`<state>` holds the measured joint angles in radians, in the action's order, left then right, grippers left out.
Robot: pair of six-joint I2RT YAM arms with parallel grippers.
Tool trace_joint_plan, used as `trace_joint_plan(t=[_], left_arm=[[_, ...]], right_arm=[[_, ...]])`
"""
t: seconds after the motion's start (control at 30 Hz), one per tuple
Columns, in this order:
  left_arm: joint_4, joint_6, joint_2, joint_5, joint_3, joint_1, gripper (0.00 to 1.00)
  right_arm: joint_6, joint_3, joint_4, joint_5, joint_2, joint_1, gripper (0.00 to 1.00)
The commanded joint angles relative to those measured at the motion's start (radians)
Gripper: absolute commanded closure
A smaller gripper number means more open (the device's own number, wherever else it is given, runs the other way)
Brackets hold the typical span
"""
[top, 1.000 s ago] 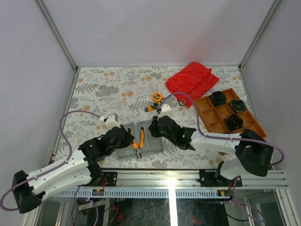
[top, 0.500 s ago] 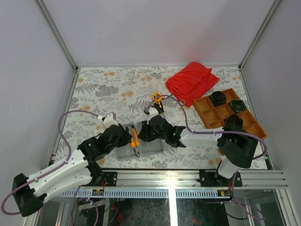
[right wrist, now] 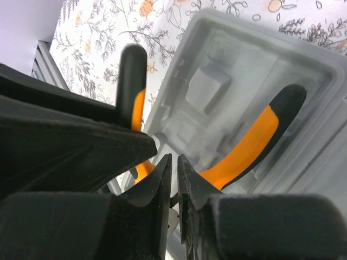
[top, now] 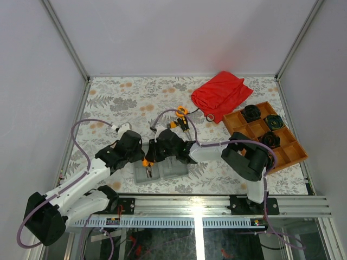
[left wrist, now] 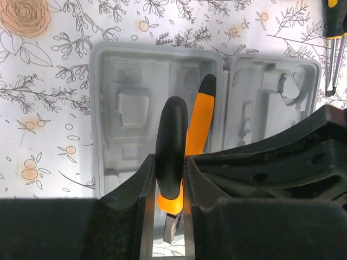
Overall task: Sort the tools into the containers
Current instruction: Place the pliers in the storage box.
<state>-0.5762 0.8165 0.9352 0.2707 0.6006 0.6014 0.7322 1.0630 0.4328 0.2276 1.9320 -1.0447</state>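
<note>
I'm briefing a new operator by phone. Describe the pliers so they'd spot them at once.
Look at the grey case near the front edge of the table. Directly over it the left gripper holds the pliers: two curved orange-and-black handles splayed apart, unlike the straight screwdrivers lying farther back.

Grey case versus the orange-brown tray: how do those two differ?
The grey case lies at the near edge, mid-table; the orange-brown tray sits at the right edge. The grey case has two halves with moulded, irregular recesses; the orange-brown tray is a grid of square compartments. Three black round parts sit in the orange-brown tray; none show in the grey case. Both are shallow and open-topped.
</note>
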Motion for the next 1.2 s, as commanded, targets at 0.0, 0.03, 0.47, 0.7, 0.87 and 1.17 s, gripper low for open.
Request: trace_joint_plan(t=[0.0,0.03,0.47,0.7,0.87,1.17], left_arm=[[0.042,-0.043,0.014,-0.008,0.078,-0.035,1.0],[0.028,-0.05,0.017,-0.003,0.085,-0.045,1.0],[-0.049,-0.098,0.071,-0.019,0.116,-0.124,1.0],[-0.082,-0.07,0.214,0.06,0.14,-0.127,0.92],[-0.048,-0.071,0.254,0.047,0.141,-0.128,0.7],[-0.04,-0.058,0.284,0.07,0.14,-0.128,0.58]], right_arm=[[0.011,0.014,0.032,0.005,-0.042,-0.008,0.84],[0.001,-0.003,0.024,-0.028,-0.062,-0.009,0.83],[-0.029,-0.194,-0.019,-0.296,-0.243,-0.008,0.75],[0.001,-0.208,-0.008,-0.273,-0.212,-0.008,0.74],[0.002,-0.209,-0.013,-0.268,-0.198,-0.008,0.72],[0.009,-0.226,-0.015,-0.253,-0.194,-0.008,0.7]])
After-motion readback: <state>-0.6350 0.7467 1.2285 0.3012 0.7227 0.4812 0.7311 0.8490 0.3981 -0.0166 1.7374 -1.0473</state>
